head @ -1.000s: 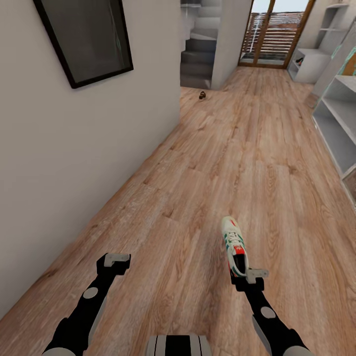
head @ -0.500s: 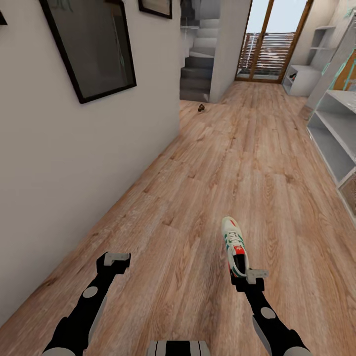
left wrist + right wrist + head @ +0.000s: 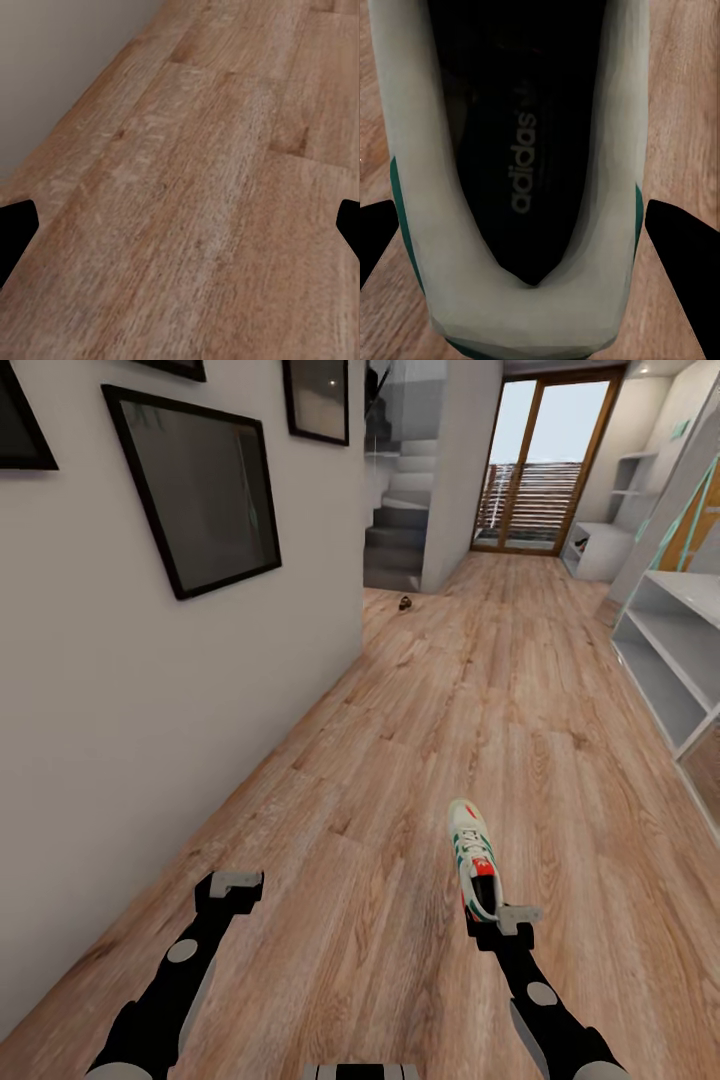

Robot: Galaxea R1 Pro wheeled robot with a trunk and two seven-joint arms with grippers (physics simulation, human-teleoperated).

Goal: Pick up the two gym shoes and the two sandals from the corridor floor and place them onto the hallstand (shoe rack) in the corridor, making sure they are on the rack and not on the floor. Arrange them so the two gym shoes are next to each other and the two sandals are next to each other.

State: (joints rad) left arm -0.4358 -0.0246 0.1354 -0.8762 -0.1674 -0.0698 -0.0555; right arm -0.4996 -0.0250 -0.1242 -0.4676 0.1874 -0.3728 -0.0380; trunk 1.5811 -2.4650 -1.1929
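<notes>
While you tilt your torso up in the corridor, your right gripper point(image 3: 498, 916) is clamped on the heel end of one gym shoe point(image 3: 471, 854), which sticks out ahead of it toward 12 o'clock, toe forward, above the corridor floor point(image 3: 440, 690). Through the right wrist camera you look straight down into the shoe's dark insole, the heel collar sitting between the fingers.

Your left gripper point(image 3: 236, 883) hangs with its fingers apart and nothing between them, over bare planks at about 10 o'clock from your base.

A low white unit at 1 o'clock by the glass door point(image 3: 530, 460) looks like the hallstand point(image 3: 600, 550), with something small on it too far off to identify. A small dark thing, possibly a sandal point(image 3: 405, 603), lies on the floor near 12 o'clock at the foot of the stairs point(image 3: 400, 520).

I judge the shoe light, with a soft upper and a firmer sole. The padded collar can give and let the toe droop, so hold low near the sole and lower it gently onto the rack.
</notes>
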